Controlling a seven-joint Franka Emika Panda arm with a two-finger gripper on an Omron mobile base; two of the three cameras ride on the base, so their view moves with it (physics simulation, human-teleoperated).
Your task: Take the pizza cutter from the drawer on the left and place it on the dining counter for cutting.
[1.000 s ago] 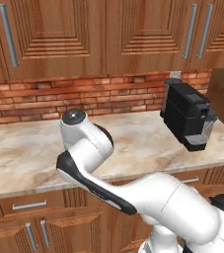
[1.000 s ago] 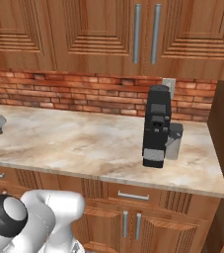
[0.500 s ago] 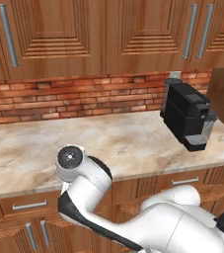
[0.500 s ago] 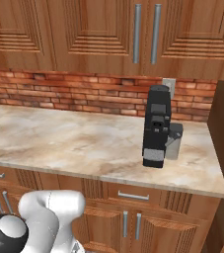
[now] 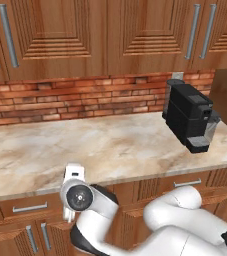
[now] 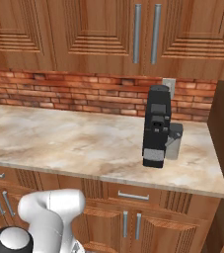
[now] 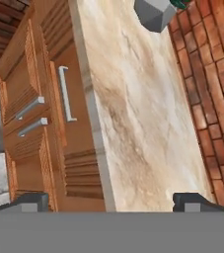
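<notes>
Below my hand, the drawer (image 7: 66, 94) sits closed under the marble desk (image 7: 133, 108) edge, bar handle facing me. My jaws stand wide, holding nothing. Pizza cutter: cannot tell where.

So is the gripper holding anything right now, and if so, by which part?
Nothing is held. The gripper is open, its fingertips wide apart over the marble counter's edge, with the closed drawer ahead untouched.

Even flat light, soft shadows, slight blur.
</notes>
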